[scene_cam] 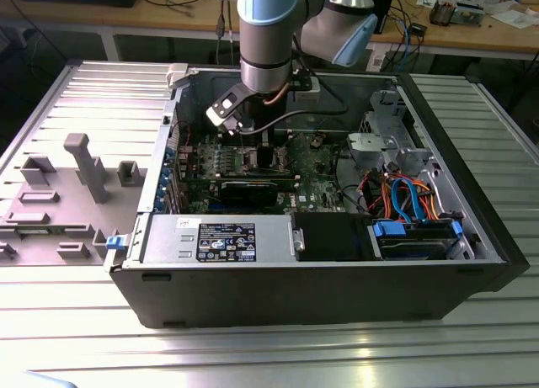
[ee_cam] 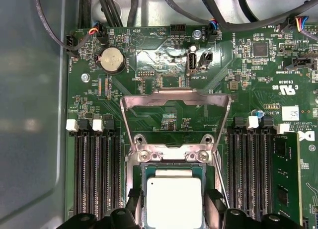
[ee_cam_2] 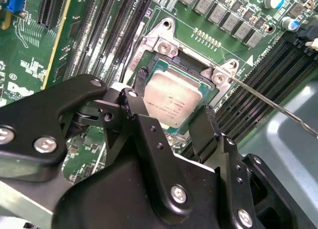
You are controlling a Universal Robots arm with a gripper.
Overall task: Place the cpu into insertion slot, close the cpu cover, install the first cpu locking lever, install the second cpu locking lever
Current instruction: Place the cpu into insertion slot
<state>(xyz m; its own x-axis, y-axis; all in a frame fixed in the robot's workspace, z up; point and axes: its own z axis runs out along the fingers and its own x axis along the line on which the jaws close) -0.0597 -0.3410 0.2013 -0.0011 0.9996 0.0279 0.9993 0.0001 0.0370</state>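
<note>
Nearest, the black hand (ee_cam: 173, 209) stands part open around two opposite edges of the cpu (ee_cam_2: 175, 97), which lies in the insertion slot (ee_cam_2: 185, 65), so placing seems nearly done and moving away must not nudge it; beyond, the cpu cover (ee_cam: 174, 96) stands raised.

Cpu (ee_cam_2: 174, 100) top is seen as dull silvery metal, smooth. Cpu cover (ee_cam: 175, 96) — thin bare metal, shiny. Circuit board (ee_cam: 248, 85) is finished in glossy green. Table (scene_cam: 67, 346) — ribbed metal, satin sheen.
</note>
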